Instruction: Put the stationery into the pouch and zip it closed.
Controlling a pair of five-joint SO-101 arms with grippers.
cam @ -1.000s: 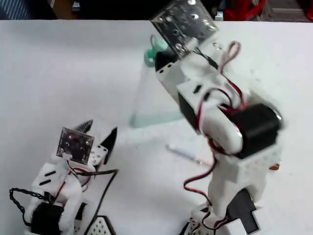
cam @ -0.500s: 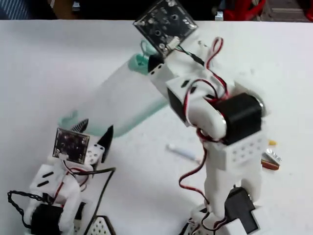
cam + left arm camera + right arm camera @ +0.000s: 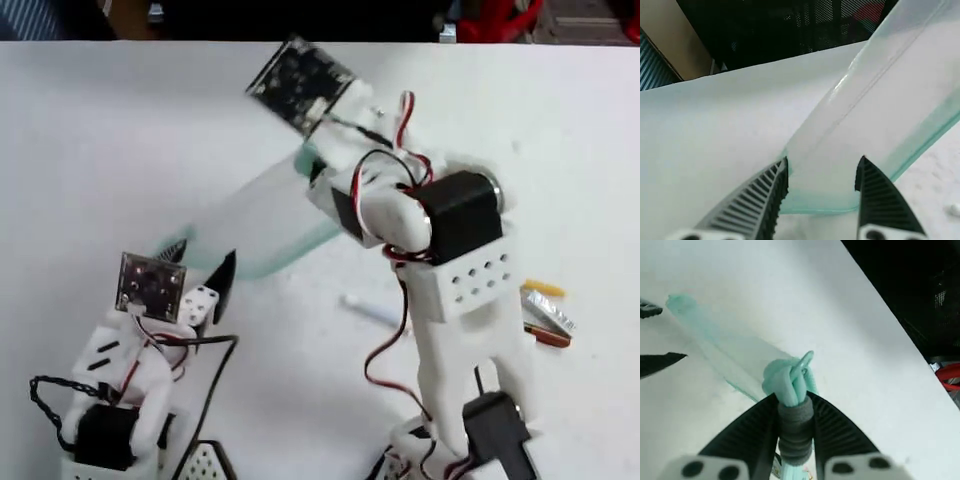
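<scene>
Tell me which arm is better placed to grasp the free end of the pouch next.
Left, probably. The left gripper is open, and the free end of the pouch lies right between its fingers. The right gripper is shut on the pouch's zipper end, so it is occupied.

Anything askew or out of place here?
The pouch sits askew, its teal zip end pinched in the right gripper, its other end between the open jaws of the left gripper. A pen lies loose on the table.
</scene>
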